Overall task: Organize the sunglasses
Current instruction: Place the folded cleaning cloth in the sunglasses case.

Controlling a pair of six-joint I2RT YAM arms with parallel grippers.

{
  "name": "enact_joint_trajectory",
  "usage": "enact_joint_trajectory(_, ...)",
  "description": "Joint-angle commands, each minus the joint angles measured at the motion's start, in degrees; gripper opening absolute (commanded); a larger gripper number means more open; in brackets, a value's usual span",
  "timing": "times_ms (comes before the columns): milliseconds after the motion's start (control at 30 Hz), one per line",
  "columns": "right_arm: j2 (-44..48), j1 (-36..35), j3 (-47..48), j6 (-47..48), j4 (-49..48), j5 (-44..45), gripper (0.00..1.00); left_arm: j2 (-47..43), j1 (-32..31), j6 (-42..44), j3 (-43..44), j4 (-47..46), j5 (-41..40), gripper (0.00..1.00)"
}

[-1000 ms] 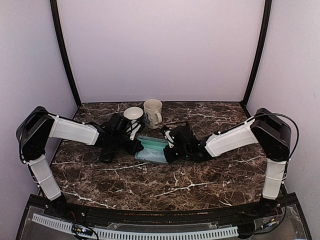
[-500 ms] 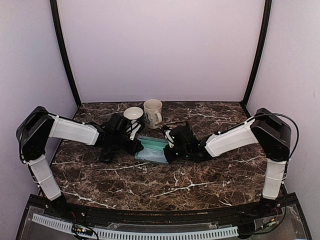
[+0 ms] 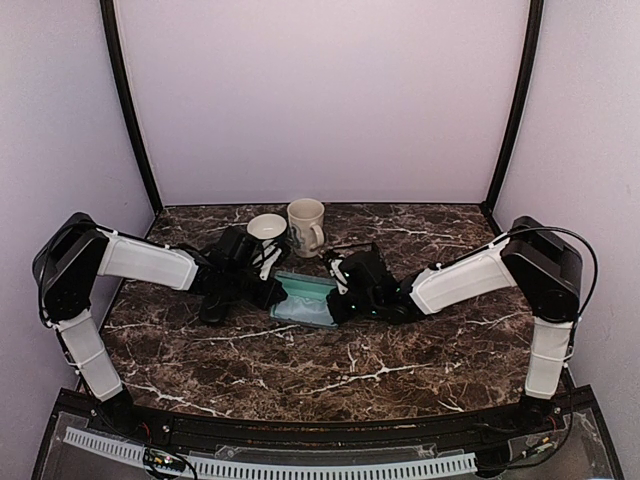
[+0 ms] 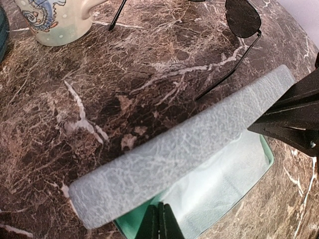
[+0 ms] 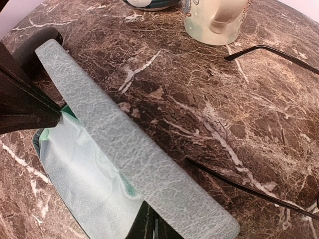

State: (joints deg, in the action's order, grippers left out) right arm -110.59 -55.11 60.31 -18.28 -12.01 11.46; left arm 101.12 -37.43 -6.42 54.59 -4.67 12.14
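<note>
left pincer (image 4: 159,224): clenched, tips together at the left end of the open case; I cannot tell whether it nips the rim.
right pincer (image 5: 151,224): all but closed at the case's right end; any grip on the rim is hidden.
case (image 4: 174,154): grey-blue hard shell with a crackled leather-like grain. The lid stands tilted back and the mint-green lining (image 4: 224,174) looks soft and a little rumpled.
wire sunglasses (image 4: 242,17): on the table (image 3: 300,360) just beyond the lid, to the right of the mug (image 5: 214,17). Thin black wire frame, dark teardrop lens, long slim arms spread; one arm tip lies right against the lid's back.
thicker brownish pair: not made out in any view.
risk 1: the lid pushed further back would likely press on that arm tip, and thin wire bends easily.
risk 2: the marble top looks polished, so the case may skid or the lid fall shut if either pincer lets go.
risk 3: the glazed mug and small bowl (image 3: 266,227) stand close behind, and a wide reach could knock them.
</note>
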Motion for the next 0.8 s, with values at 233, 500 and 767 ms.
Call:
enact_joint_trajectory(233, 0.5, -0.6, -0.4, -0.5, -1.7, 0.3, 0.08, -1.0, 0.3, -0.8, -0.5, -1.6, 0.2, 0.0)
enact_joint_trajectory(500, 1.5, -0.6, -1.0, -1.1, -1.4, 0.7, 0.18, -1.6, 0.3, -1.0, -1.4, -1.6, -0.3, 0.05)
enact_joint_trajectory(767, 2.9, -0.7, -1.7, -1.5, -1.4, 1.1, 0.21, -2.4, 0.3, -1.3, -2.0, -1.3, -0.7, 0.14)
